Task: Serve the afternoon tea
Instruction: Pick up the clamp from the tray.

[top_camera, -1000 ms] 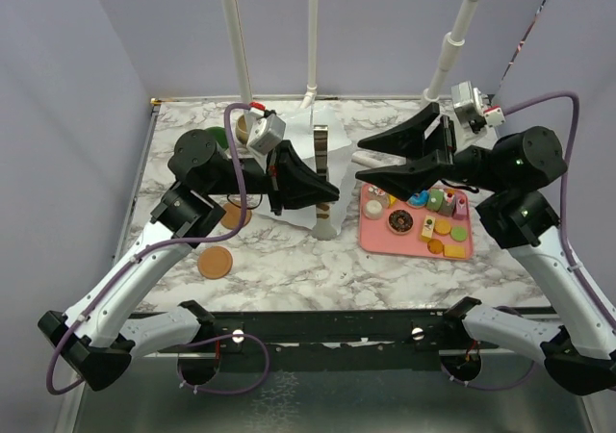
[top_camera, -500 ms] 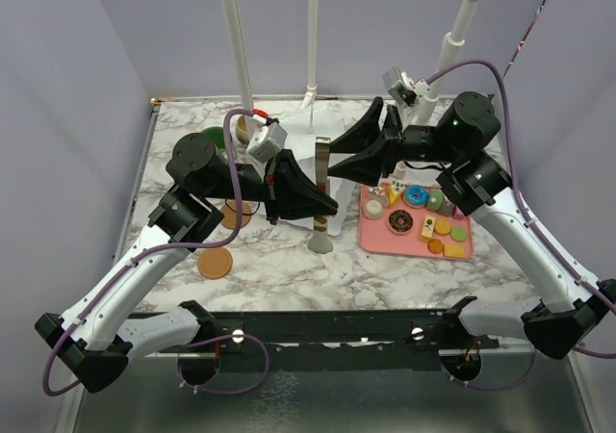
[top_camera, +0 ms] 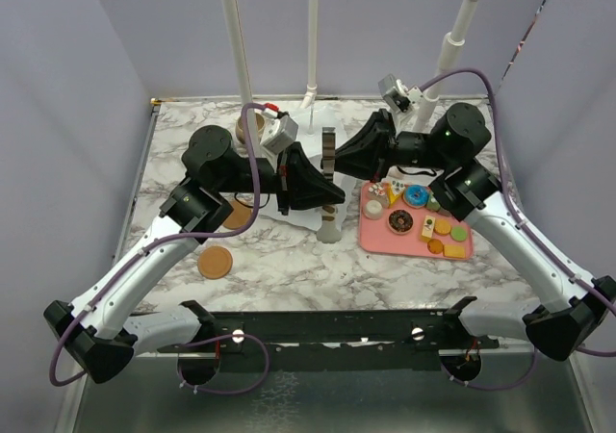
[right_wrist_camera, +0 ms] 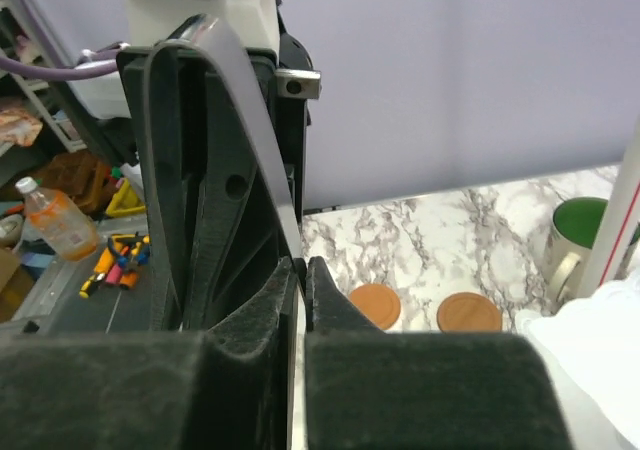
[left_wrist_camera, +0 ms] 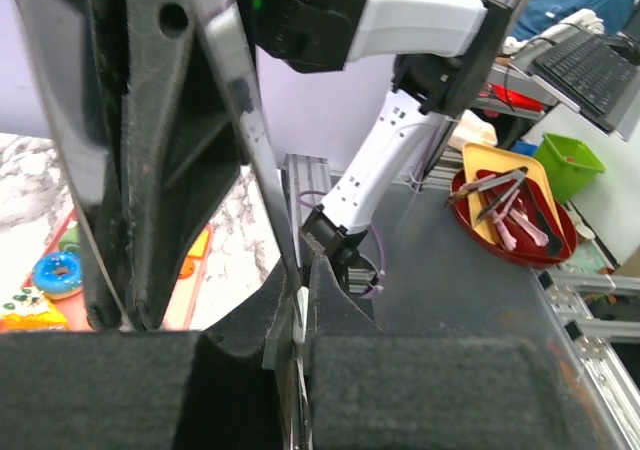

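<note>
One tiered stand (top_camera: 328,225) is mid-surface (top_camera: 289,274), with the left hand (top_camera: 329,195) and right hand (top_camera: 341,160) each clamped shut on metal tongs above the table. Left of the stand are two coasters (top_camera: 216,261), a beige mug (top_camera: 245,125) and a green-lined mug (right_wrist_camera: 580,235). Right of it, the pink tray (top_camera: 375,240) holds about a dozen pastries (top_camera: 398,222).

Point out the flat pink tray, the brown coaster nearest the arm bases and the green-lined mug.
Flat pink rectangular tray (top_camera: 378,238): top view, bare near-left corner.
Round brown coaster (top_camera: 216,261): top view, centre.
Green-lined mug (right_wrist_camera: 578,222): right wrist view, green interior.

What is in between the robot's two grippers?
The upright metal tongs. In the top view, the left gripper and right gripper pinch them from opposite sides.
</note>
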You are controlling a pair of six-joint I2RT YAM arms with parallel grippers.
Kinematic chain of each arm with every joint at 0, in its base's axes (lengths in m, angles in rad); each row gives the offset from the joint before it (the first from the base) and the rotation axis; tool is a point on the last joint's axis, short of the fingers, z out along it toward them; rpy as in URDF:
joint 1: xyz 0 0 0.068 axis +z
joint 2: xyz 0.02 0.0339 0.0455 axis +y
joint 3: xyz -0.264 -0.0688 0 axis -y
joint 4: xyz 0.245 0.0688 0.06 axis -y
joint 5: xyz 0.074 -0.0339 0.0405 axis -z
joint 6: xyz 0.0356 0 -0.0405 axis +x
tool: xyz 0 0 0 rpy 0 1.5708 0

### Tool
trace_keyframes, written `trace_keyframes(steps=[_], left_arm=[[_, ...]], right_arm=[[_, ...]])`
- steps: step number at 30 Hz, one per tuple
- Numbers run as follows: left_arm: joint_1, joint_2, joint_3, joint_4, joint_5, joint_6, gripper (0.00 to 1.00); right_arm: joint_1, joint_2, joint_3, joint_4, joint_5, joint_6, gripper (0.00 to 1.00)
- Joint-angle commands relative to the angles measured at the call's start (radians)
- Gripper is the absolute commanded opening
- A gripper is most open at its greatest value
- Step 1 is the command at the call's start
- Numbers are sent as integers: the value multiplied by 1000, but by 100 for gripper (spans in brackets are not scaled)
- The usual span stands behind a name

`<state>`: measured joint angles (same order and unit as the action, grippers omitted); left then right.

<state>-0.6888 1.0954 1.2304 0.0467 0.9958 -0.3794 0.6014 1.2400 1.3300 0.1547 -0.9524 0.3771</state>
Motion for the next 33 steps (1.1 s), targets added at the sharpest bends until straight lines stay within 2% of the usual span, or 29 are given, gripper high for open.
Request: trace_keyframes(steps=[1, 3, 4, 5, 6, 8, 9, 11, 17, 25, 28, 31, 33], left_arm=[[-5, 12, 35, -2, -11, 31, 0], [-6, 15, 33, -5, -33, 33, 1], [-6, 15, 33, -18, -61, 37, 15], [-6, 15, 34, -38, -83, 47, 36], [-6, 12, 32, -55, -93, 60, 53], [-5, 3, 21, -84, -103, 74, 75], [-6, -2, 13, -89, -104, 74, 81], [-6, -17, -6, -95, -102, 73, 85], [-6, -60, -61, -99, -66, 62, 83], [-6, -87, -44, -100, -48, 66, 67], [-6, -96, -44, -100, -58, 65, 57], [-6, -100, -57, -100, -58, 60, 37], [-6, -104, -69, -100, -63, 53, 33]], right_arm=[[5, -36, -39, 65, 192, -3, 1], [5, -51, -69, 132, 234, 12, 1], [5, -61, -81, 157, 256, 16, 1], [5, -72, -89, 178, 279, 18, 1], [5, -81, -94, 196, 298, 20, 0], [5, -109, -104, 218, 357, 19, 0], [5, -126, -113, 233, 385, 19, 0], [4, -156, -140, 282, 428, 33, 1], [5, -212, -220, 416, 496, 137, 0], [4, -255, -293, 472, 507, 150, 1], [5, -275, -333, 519, 529, 178, 0], [5, -282, -361, 571, 552, 202, 1], [5, -281, -380, 623, 572, 218, 1]])
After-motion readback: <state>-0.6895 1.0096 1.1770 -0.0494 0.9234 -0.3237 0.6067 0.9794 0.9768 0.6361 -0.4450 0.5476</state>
